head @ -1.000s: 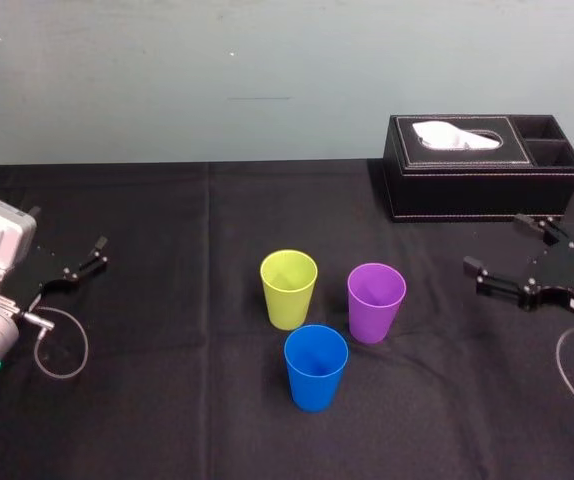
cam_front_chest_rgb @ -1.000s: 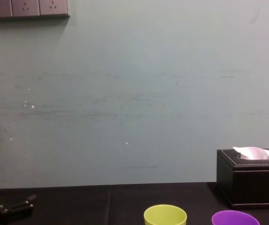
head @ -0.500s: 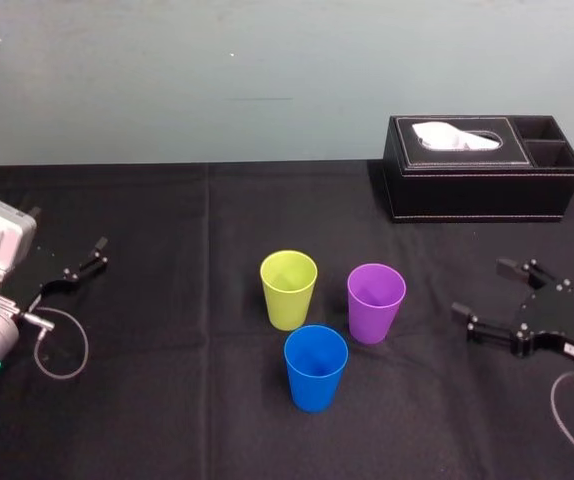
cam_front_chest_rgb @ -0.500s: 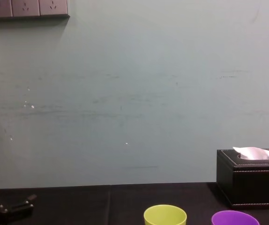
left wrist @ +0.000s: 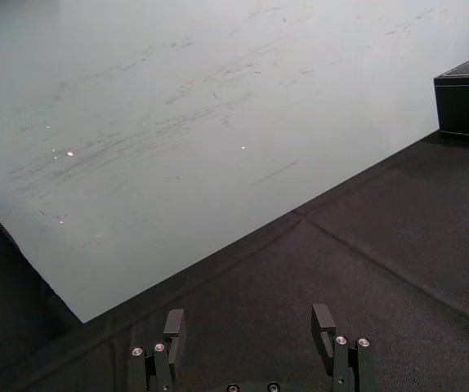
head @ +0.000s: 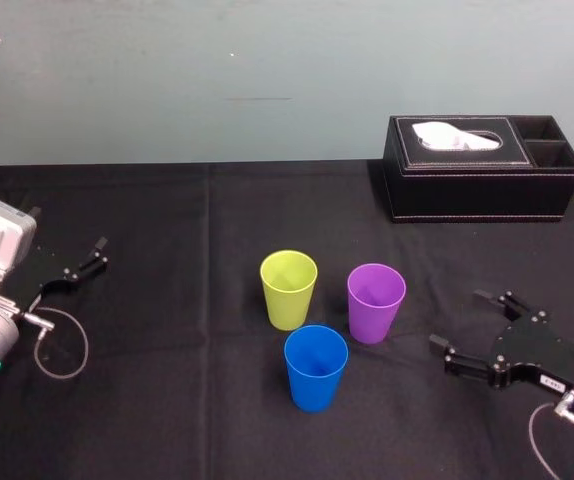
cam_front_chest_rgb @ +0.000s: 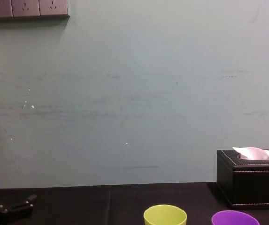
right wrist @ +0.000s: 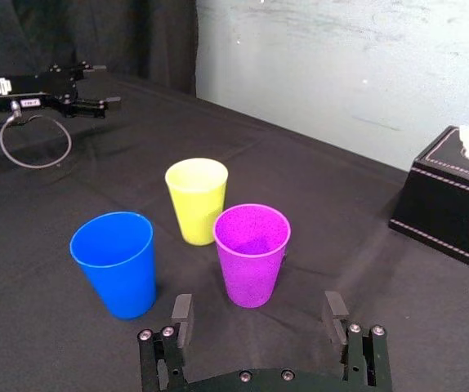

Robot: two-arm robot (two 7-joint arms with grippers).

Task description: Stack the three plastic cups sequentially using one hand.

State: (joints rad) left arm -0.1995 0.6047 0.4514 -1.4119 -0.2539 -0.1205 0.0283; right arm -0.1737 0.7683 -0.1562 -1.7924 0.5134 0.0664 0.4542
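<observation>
Nothing stacked yet: yellow-green cup (head: 288, 290), purple cup (head: 376, 302) and blue cup (head: 316, 367) stand upright and apart at centre frame, the right gripper (head: 459, 320) moves open-jawed and empty at lower right near the purple one, the left gripper (left wrist: 248, 325) sits parked open-jawed at far left, so seemingly both stacking moves remain.

Three cups (head: 316, 370) clustered on table (head: 167, 400), tissue box (head: 482, 185) behind, rightward
</observation>
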